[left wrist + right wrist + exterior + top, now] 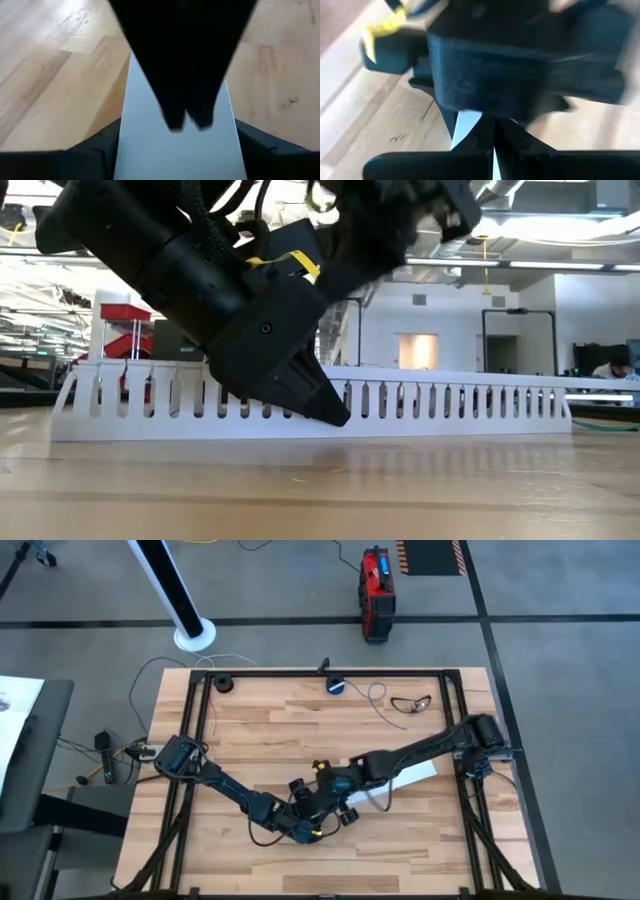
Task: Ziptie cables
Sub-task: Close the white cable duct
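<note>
Blocking the right wrist camera, arms crowd the white strip (450, 408).

arms: black, jointed | left gripper (335, 415): matte black wedge fingers, small screw | marking: yellow tag (290, 262)

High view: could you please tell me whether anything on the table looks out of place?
The loose thin blue-grey cable lies near the far edge of the wooden table, well apart from both arms. The left gripper and right gripper crowd together at a long white perforated strip instead.
</note>
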Motion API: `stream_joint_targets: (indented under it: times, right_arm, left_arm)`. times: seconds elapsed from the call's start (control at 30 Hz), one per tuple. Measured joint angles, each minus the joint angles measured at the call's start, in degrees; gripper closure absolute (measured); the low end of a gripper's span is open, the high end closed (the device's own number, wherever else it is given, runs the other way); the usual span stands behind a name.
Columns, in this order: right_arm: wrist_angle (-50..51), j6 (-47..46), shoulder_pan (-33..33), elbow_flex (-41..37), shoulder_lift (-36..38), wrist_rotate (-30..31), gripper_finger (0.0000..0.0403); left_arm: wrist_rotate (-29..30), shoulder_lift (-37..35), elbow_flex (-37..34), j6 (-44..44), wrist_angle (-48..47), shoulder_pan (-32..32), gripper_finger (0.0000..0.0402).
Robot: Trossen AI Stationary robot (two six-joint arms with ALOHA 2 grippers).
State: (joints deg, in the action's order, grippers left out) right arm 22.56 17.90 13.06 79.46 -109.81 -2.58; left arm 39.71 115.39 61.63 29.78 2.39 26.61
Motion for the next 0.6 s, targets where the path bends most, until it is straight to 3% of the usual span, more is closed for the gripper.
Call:
stream_joint_targets:
  times: [0.27, 0.6]
  right_arm:
    - [5.48, -1.58, -1.21, 0.15, 3.0, -3.92, 0.0379]
    - [9.35, -4.14, -1.16, -0.74, 3.2, -3.84, 0.0323]
  left_arm:
    - [-0.31, -0.02, 0.02, -2.71, -0.09, -1.06, 0.0159]
    - [-6.68, -0.06, 1.42, -4.3, -0.4, -2.21, 0.0159]
